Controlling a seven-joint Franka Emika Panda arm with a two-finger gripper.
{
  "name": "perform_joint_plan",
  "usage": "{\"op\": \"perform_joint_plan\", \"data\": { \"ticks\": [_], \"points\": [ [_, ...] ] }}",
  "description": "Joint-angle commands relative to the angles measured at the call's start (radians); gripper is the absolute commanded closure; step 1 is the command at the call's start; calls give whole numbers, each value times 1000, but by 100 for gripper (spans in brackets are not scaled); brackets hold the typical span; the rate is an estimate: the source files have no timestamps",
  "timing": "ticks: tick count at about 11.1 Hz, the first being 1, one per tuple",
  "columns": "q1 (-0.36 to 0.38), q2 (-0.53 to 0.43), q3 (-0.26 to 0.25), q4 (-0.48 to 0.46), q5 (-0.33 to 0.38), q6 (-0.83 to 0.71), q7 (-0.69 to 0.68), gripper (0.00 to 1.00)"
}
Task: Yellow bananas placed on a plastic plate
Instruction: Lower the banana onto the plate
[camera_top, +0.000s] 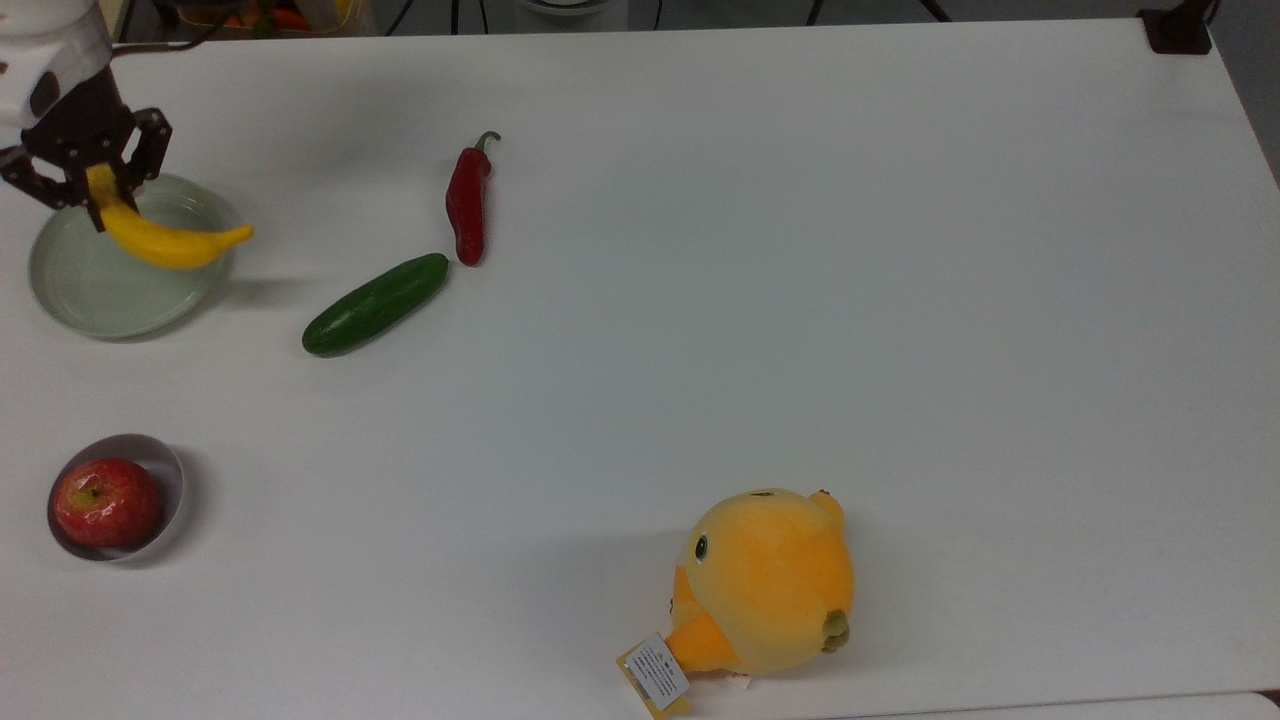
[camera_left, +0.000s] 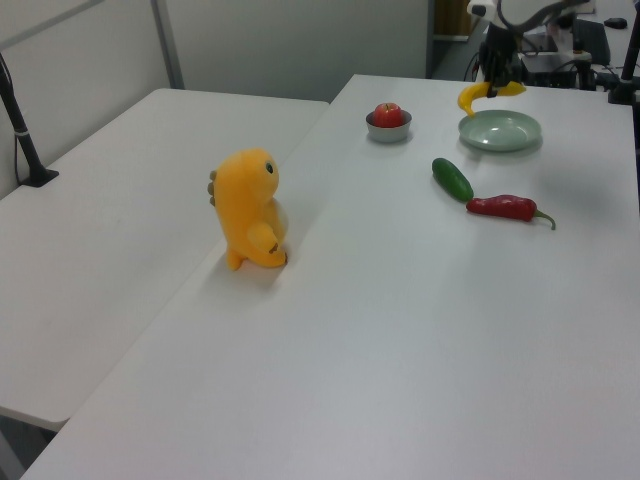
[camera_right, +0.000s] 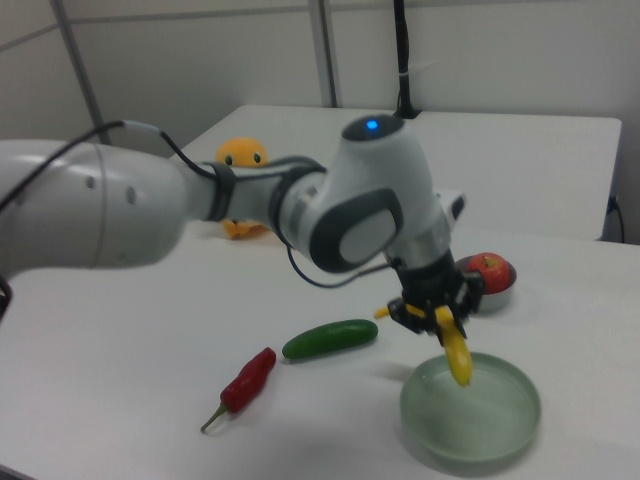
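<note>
yellow bananas (camera_top: 165, 243), really one slim curved fruit, hang from my gripper (camera_top: 92, 190), which pinches the middle with the fingers pressed against its sides. the fruit is in the air over the plastic plate (camera_top: 85, 290); in the right view it (camera_right: 457, 355) points down toward the plate (camera_right: 480, 430) without touching it, as far as i can judge from that angle. in the top view the tip reaches out past the plate's rim on the top view's right.

my arm (camera_right: 150, 205) comes in low and long across the right view, bends at the white wrist with the blue light, and turns the gripper (camera_right: 437, 312) downward above the plate. in the left view the gripper (camera_left: 493, 82) sits at the far end of the table (camera_left: 400, 330), with the banana (camera_left: 478, 93) just above the plate (camera_left: 500, 131).

the plate lies near the table's far-left corner in the top view. a green cucumber (camera_top: 376, 303) lies on the table beside it, toward the top view's right, and a red chili pepper (camera_top: 468, 201) lies just past the cucumber's upper end, nearly touching it. a red apple (camera_top: 104, 502) sits in a small grey bowl (camera_top: 160, 460) along the same table edge as the plate, well apart from it. a yellow-orange plush toy (camera_top: 765, 580) stands near the table's edge at the bottom of the top view, far from the plate. nothing lies between the fruit and the plate below it.
</note>
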Motion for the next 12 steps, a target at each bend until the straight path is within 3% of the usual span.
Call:
{"op": "perform_joint_plan", "data": {
  "ticks": [1, 4, 10, 11, 12],
  "points": [
    [-34, 74, -1, 8, -22, 74, -20, 82],
    [-86, 127, -1, 8, -80, 182, -22, 82],
    [-92, 183, -9, 11, -83, 207, -14, 80],
    [-94, 183, -7, 11, -71, 224, -5, 58],
    [-94, 183, -7, 11, -68, 226, -3, 47]
  ]
}}
